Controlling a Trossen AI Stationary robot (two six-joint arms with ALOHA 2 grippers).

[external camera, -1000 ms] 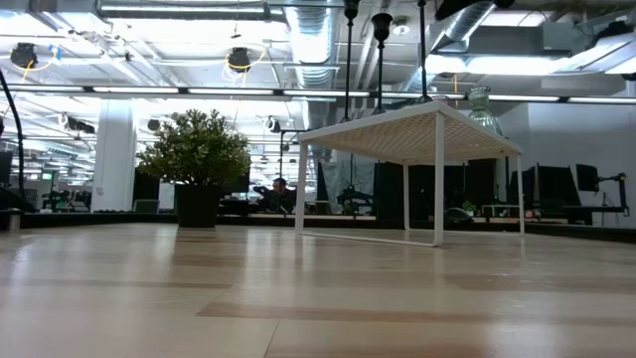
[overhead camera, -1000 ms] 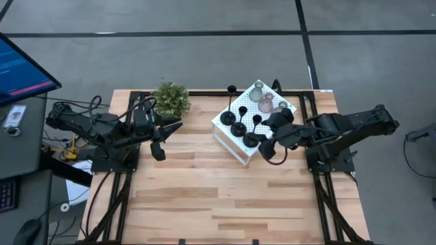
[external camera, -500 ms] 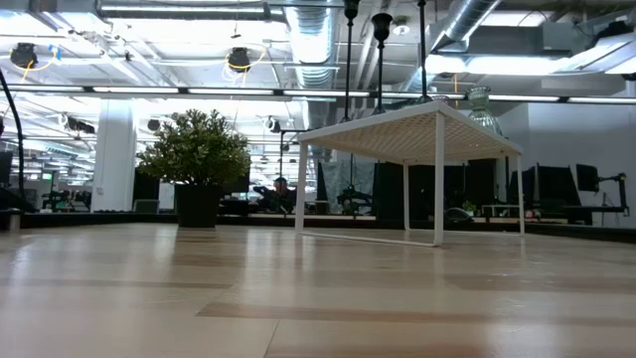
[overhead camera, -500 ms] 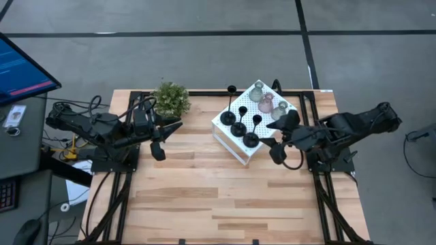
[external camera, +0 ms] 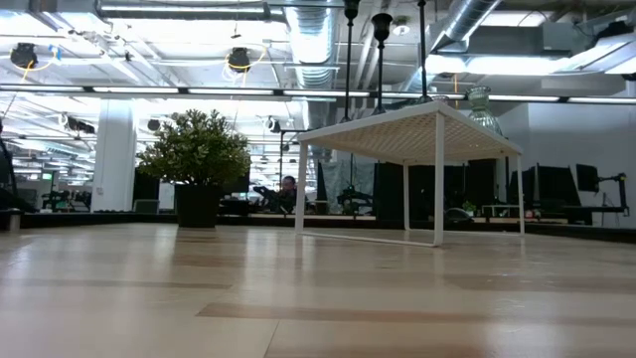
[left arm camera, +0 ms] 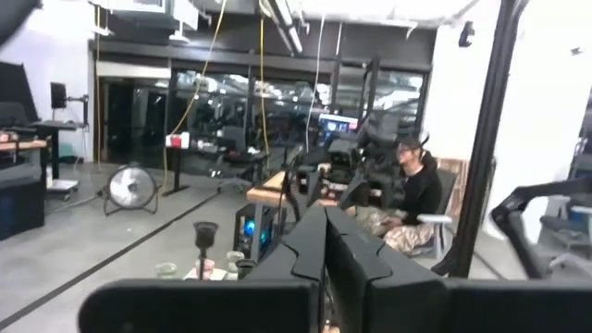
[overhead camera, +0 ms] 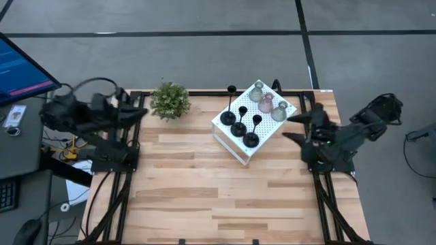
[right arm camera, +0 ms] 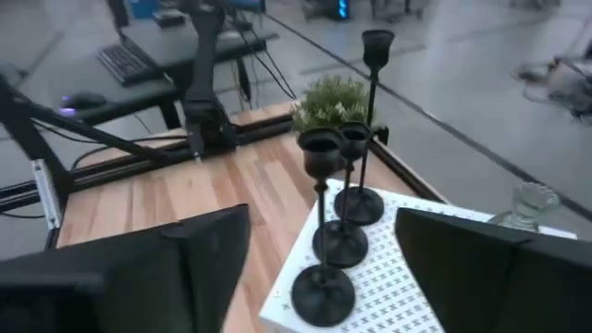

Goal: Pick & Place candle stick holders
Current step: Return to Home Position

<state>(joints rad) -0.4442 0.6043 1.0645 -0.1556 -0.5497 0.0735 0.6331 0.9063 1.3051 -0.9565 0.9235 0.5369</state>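
Observation:
The candle stick holders stand on top of a white perforated box [overhead camera: 235, 151] at the table's far right. Three are black, with round bases and thin stems [overhead camera: 238, 128] [right arm camera: 339, 242]. Three are glass: two greenish-grey [overhead camera: 257, 92] and one pink [overhead camera: 266, 103]. My right gripper [overhead camera: 291, 127] [right arm camera: 324, 231] is open, raised to the right of the box and pointing at it, with nothing between its fingers. My left gripper [overhead camera: 142, 111] [left arm camera: 335, 242] is shut and empty. It is drawn back over the table's left edge, left of the plant.
A green potted plant [overhead camera: 170, 99] [external camera: 199, 159] stands at the far edge, left of the box. The wooden tabletop [overhead camera: 204, 190] spreads toward the near edge. A monitor [overhead camera: 24, 68] and desk clutter lie beyond the left edge. A seated person [left arm camera: 416, 194] shows in the room beyond.
My left gripper has shut, drawn back toward the table's left edge and tipped up. My right gripper has drawn back from the box toward the table's right edge and swung around, staying open. The holders have kept still on the box.

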